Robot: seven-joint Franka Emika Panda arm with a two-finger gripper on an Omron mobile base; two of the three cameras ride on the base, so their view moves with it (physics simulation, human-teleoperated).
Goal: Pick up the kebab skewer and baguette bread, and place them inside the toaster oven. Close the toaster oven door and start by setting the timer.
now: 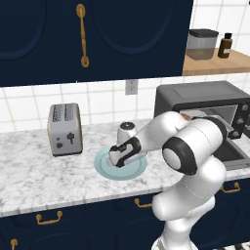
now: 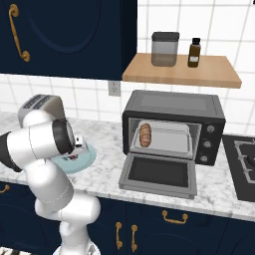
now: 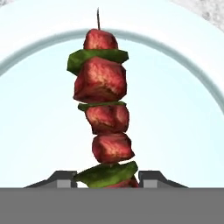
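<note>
The kebab skewer [image 3: 103,83], red meat chunks with green pepper pieces on a thin stick, lies on the pale blue plate [image 3: 39,131]. My gripper [image 3: 108,178] is low over the plate [image 1: 105,168], and its two fingertips press against the skewer's near end from both sides. In the left base view the gripper [image 1: 117,158] points down onto the plate. The baguette bread [image 2: 145,134] lies inside the toaster oven [image 2: 174,107] on its tray. The toaster oven door [image 2: 158,174] hangs open, folded down flat toward the counter's front.
A silver two-slot toaster [image 1: 64,129] stands left of the plate. Above the oven, a wooden shelf [image 2: 219,74] carries a jar [image 2: 164,49] and a dark bottle [image 2: 194,52]. A stove top [image 2: 244,159] lies right of the oven. Dark cabinets hang overhead.
</note>
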